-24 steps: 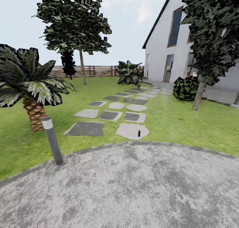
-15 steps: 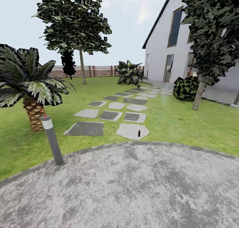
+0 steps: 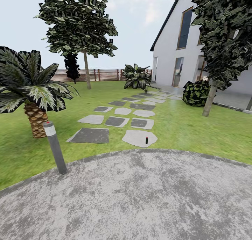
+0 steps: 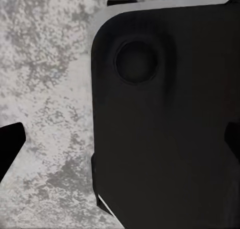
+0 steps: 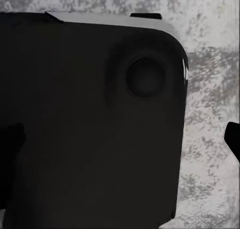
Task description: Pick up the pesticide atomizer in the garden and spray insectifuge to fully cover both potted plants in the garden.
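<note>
Standing upright on nearest pale stepping stone (image 3: pixel 139 138), just beyond grey paved circle (image 3: pixel 140 198): pesticide atomizer (image 3: pixel 146 140), small and dark with red top. Well apart to its left, grey bollard lamp (image 3: pixel 55 147) beside scaly palm (image 3: pixel 33 96). Looking down from both wrist cameras onto mottled paving behind a black robot panel (image 4: pixel 165 119). End effector states: cannot tell, either side.
</note>
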{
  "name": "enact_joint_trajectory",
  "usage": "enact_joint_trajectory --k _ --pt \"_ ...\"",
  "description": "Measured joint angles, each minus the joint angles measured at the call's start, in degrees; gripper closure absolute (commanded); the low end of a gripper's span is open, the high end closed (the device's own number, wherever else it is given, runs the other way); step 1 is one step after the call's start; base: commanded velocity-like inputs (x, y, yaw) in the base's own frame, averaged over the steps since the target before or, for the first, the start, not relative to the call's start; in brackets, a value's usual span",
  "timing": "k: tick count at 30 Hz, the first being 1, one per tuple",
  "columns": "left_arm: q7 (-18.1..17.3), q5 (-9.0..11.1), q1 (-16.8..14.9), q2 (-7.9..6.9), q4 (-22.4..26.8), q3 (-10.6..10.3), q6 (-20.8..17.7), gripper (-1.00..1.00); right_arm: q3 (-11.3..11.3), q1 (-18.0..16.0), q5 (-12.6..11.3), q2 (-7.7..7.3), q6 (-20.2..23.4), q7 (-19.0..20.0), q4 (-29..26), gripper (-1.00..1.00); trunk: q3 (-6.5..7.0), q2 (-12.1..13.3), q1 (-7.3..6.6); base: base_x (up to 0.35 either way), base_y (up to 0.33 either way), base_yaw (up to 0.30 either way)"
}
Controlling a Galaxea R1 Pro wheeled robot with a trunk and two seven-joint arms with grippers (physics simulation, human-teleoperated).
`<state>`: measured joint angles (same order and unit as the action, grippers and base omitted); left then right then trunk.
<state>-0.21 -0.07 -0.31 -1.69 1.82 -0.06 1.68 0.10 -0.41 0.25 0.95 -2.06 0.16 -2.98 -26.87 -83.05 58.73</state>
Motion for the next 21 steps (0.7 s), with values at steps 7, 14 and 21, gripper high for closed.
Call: enact_joint_trajectory --k 7,14,21 --pt "-0.02 -0.08 -3.14 -1.26 6.46 0.15 3.4 -1.0 0.04 0.03 0.03 -5.2 -14.63 0.01 -4.17 -1.0 -0.02 0.0 0.0 0.0 0.0 0.0" --pt "-0.04 -0.32 -9.26 -2.48 13.83 0.08 10.37 -1.0 -0.34 -0.11 -0.02 -10.38 -15.64 0.0 -23.66 -1.0 0.01 0.0 0.0 0.0 0.0 0.0" --pt "0.01 -0.24 -14.2 -2.52 14.35 0.13 13.27 -1.0 -0.39 -0.49 -0.1 -10.39 -15.76 0.0 -34.42 -1.0 0.01 0.0 0.0 0.0 0.0 0.0"
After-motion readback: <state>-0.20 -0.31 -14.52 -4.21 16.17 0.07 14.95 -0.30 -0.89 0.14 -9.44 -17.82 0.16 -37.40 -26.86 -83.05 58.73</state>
